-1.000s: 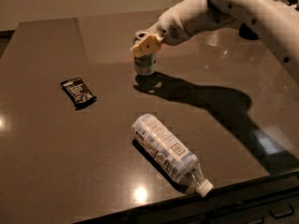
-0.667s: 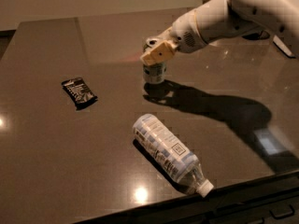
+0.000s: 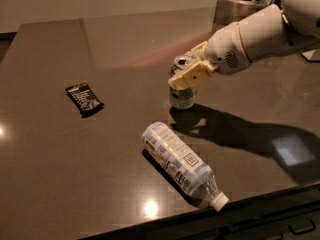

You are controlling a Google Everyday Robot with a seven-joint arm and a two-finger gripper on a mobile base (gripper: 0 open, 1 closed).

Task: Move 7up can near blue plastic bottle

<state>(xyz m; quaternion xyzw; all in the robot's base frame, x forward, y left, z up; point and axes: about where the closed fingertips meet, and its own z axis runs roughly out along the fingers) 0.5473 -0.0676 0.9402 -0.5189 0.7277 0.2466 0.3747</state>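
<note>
7up can (image 3: pixel 181 98), one, in gripper (image 3: pixel 180 71); bottle (image 3: pixel 177 161), one.

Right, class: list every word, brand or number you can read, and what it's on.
On the 7up can, held in the hand: print too blurred to read.
On the blue plastic bottle: label text and square logo unreadable.
On the black wrapper: pale print unreadable.
Nothing legible.

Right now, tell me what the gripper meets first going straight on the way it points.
The gripper, pointing left and slightly down, clamps the 7up can, so that comes first; beyond it, likely the table, depth unclear.
</note>
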